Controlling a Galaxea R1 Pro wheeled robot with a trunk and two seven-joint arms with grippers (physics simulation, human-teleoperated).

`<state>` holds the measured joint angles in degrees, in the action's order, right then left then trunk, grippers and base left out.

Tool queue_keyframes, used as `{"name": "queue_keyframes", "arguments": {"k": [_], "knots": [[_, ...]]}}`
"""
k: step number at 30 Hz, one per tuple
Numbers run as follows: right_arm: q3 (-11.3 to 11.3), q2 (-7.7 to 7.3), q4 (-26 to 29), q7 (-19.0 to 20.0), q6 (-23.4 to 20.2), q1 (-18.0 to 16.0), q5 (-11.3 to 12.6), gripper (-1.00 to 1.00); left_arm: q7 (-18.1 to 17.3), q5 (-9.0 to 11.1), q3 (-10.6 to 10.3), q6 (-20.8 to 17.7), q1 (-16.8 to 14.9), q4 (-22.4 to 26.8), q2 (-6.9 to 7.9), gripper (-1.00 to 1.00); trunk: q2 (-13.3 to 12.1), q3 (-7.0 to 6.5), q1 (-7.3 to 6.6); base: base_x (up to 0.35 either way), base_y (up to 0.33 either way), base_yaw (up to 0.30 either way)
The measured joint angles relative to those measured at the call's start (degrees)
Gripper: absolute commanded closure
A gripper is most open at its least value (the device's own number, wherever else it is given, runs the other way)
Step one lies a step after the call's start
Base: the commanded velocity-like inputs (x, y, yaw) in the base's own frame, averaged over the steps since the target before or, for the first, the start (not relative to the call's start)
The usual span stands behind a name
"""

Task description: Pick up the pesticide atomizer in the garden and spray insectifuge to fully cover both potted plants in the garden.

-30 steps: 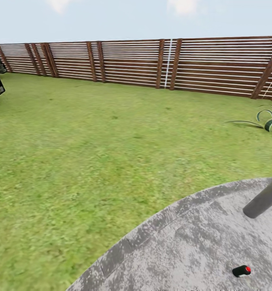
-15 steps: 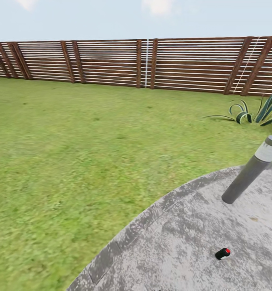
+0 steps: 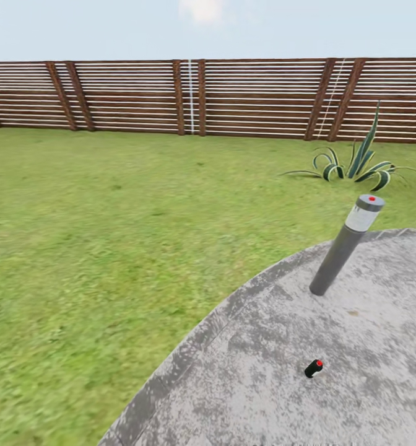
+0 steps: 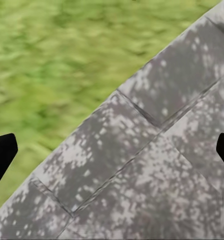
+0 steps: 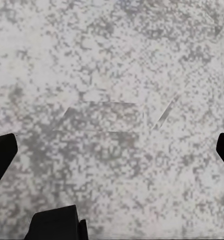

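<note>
Hovering over the grey patio point(image 3: 369, 396), both end effectors, left point(image 4: 112, 150) and right point(image 5: 112, 150), gape wide, empty, beside the lawn point(image 3: 109, 248).

Rough, mottled grey stone on the patio point(image 3: 369, 402); brown slatted wood along the fence point(image 3: 245, 99); matt grey on the lamp post point(image 3: 341, 251); coarse green on the lawn point(image 3: 109, 235).
</note>
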<state>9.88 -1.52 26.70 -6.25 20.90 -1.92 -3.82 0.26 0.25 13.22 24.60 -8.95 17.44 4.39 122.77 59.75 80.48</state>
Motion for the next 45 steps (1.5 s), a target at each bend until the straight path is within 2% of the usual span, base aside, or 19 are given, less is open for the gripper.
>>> {"name": "queue_keyframes", "arguments": {"k": [45], "knots": [[-0.02, -0.09, 0.54, 0.01, -0.03, 0.03, -0.04, -1.00, -0.01, 0.00, 0.00, 0.00, 0.00, 0.00, 0.00, -1.00, 0.00, 0.00, 0.00, 0.000, 0.000, -0.300]]}}
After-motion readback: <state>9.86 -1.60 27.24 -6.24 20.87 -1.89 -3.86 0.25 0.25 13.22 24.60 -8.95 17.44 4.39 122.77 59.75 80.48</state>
